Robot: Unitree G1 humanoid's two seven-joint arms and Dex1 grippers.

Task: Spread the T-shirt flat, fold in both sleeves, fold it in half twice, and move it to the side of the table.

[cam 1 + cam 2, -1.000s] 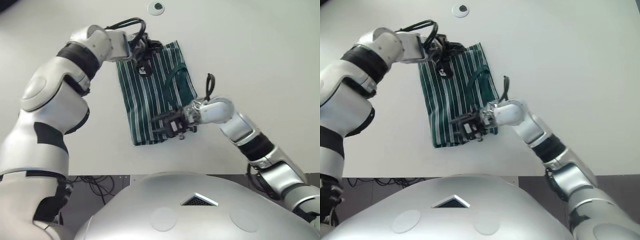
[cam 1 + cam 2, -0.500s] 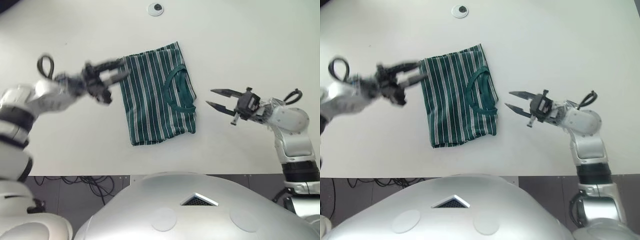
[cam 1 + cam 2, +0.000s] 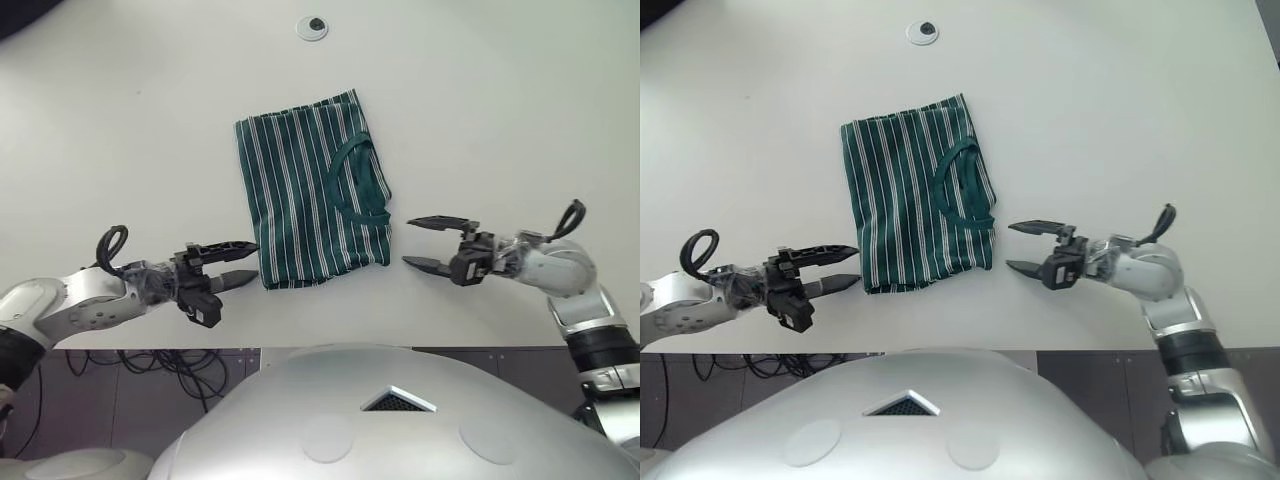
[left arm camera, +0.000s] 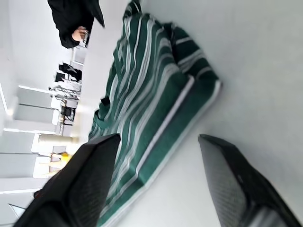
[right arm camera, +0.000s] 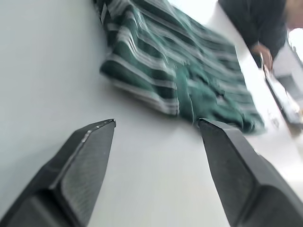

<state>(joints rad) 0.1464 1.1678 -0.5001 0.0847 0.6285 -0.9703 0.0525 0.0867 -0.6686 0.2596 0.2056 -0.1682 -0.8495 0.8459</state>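
Observation:
A green T-shirt (image 3: 310, 190) with white stripes lies folded into a narrow rectangle in the middle of the white table (image 3: 520, 110), its collar facing right. My left gripper (image 3: 236, 264) is open, low over the table just left of the shirt's near left corner. Open as well, my right gripper (image 3: 428, 242) hovers just right of the near right corner. Neither touches the cloth. The left wrist view shows the shirt (image 4: 151, 109) between its fingers (image 4: 90, 184); the right wrist view shows the shirt (image 5: 175, 71) beyond its fingers (image 5: 85, 165).
A small round disc (image 3: 312, 25) is set in the table at the far edge. The table's front edge (image 3: 330, 345) runs close below both grippers. Open tabletop spreads to the left and right of the shirt.
Both grippers let go of the shirt and drew away to either side. They have since dropped toward the near edge, ending beside the shirt's near corners. The shirt stays flat.

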